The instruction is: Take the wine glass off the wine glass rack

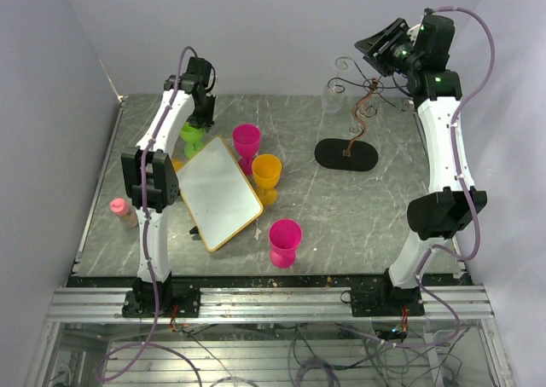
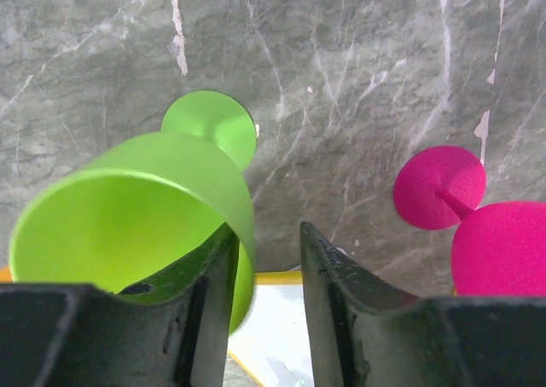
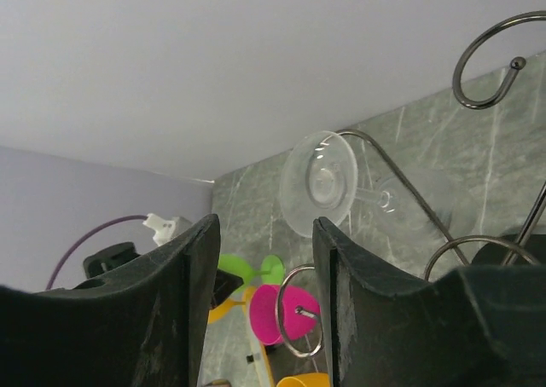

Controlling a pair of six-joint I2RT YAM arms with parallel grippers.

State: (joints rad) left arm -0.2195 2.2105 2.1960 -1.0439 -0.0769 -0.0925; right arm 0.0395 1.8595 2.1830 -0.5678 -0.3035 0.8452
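The clear wine glass (image 3: 320, 182) hangs upside down on a curl of the dark wire wine glass rack (image 1: 345, 154). The right gripper (image 3: 264, 225) and left gripper (image 2: 268, 233) are half open, holding nothing.

marble table (image 1: 341, 221): wine glass rack (image 1: 345, 155), coloured goblets (image 1: 285, 240), whiteboard (image 1: 217, 191)

Clear wine glass (image 3: 324, 182) hangs on wire rack (image 1: 341, 157).

Seemingly clear wine glass (image 3: 320, 182), dark wire rack (image 1: 345, 155), grey white-veined table (image 1: 341, 208).
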